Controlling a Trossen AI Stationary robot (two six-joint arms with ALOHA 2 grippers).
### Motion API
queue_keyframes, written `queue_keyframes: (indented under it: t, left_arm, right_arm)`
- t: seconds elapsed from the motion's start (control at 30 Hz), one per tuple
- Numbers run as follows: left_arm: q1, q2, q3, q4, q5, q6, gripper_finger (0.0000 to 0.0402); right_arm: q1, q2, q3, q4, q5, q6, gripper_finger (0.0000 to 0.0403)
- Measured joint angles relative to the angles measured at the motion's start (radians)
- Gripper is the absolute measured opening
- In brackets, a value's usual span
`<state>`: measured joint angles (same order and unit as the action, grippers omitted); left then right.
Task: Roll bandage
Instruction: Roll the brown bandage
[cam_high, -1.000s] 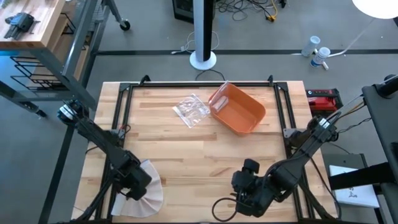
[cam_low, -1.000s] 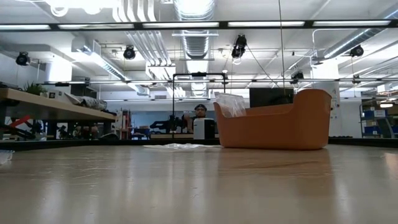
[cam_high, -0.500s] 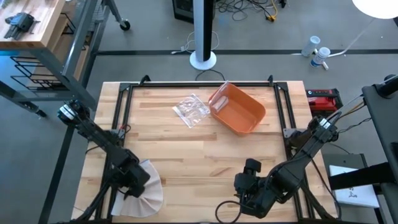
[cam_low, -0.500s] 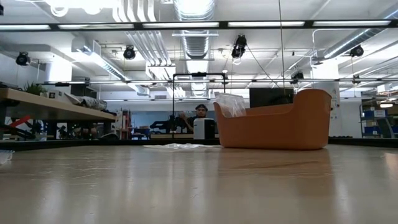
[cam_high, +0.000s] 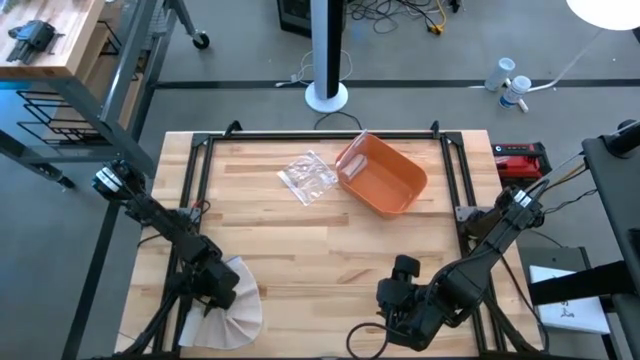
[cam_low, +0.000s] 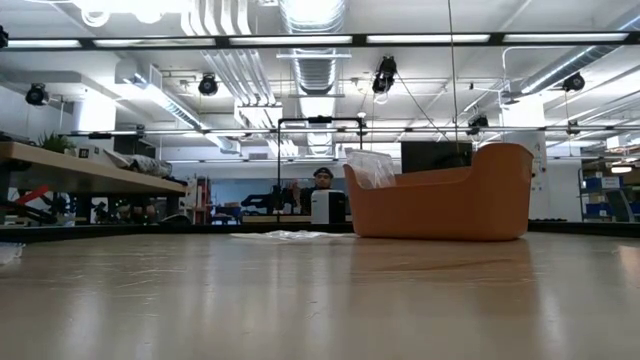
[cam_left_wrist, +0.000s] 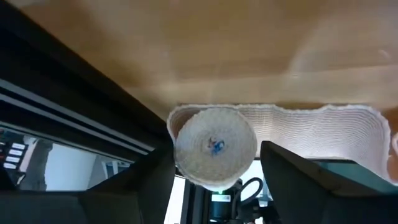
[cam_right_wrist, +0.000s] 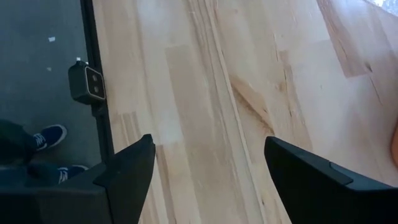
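The left hand (cam_left_wrist: 214, 171) sits at the worktop's (cam_high: 300, 240) near left corner, its fingers set around the rolled end of the bandage (cam_left_wrist: 215, 146), whose loose strip trails beside it. The right hand (cam_right_wrist: 208, 168) hovers wide open over bare wood near the front edge

Bandage (cam_left_wrist: 215, 147) cream-white, ribbed weave – bin (cam_high: 382, 176) orange – table (cam_high: 300, 240) pale wood.

The left claw (cam_high: 215, 290) hides part of the bandage (cam_high: 235, 305).
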<state>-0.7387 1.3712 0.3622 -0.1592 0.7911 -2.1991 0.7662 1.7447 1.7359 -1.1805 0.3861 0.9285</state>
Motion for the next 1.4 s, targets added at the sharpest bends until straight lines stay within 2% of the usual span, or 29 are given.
queue_keyframes:
  t: [0.17,0.3,0.6,0.83,0.97,1.07,1.17,1.27,1.4]
  left_arm:
    - [-0.003,0.035,0.003,-0.011,-0.016,0.030,0.0204]
    - [-0.001,0.084,0.034,-0.050,-0.039,0.049,0.0168]
    - [0.043,0.172,0.180,-0.252,-0.094,0.375,0.0077]
    - [0.113,0.175,0.276,-0.437,-0.208,0.509,0.0072]
    - [0.204,0.182,0.334,-0.546,-0.284,0.633,0.0071]
    - [0.290,0.201,0.352,-0.557,-0.305,0.710,0.0068]
    - [0.362,0.234,0.375,-0.567,-0.326,0.761,0.0068]
    - [0.411,0.271,0.425,-0.572,-0.376,0.819,0.0070]
    - [0.432,0.302,0.493,-0.629,-0.493,0.862,0.0064]
  right_arm:
    - [0.000,0.000,0.000,0.000,0.007,0.004,0.0302]
    - [0.000,0.000,-0.004,0.000,0.007,0.028,0.0304]
    - [-0.001,-0.002,0.003,-0.023,0.007,0.023,0.0287]
    - [-0.001,-0.041,0.059,-0.108,0.028,0.028,0.0272]
    - [-0.027,-0.080,0.059,-0.107,0.034,0.029,0.0267]
    - [-0.086,-0.080,0.053,-0.095,0.034,-0.056,0.0266]
    - [-0.173,-0.053,0.022,-0.001,-0.012,-0.210,0.0265]
    - [-0.250,-0.008,-0.026,0.179,-0.068,-0.422,0.0262]
    - [-0.311,0.021,-0.167,0.647,-0.079,-0.666,0.0252]
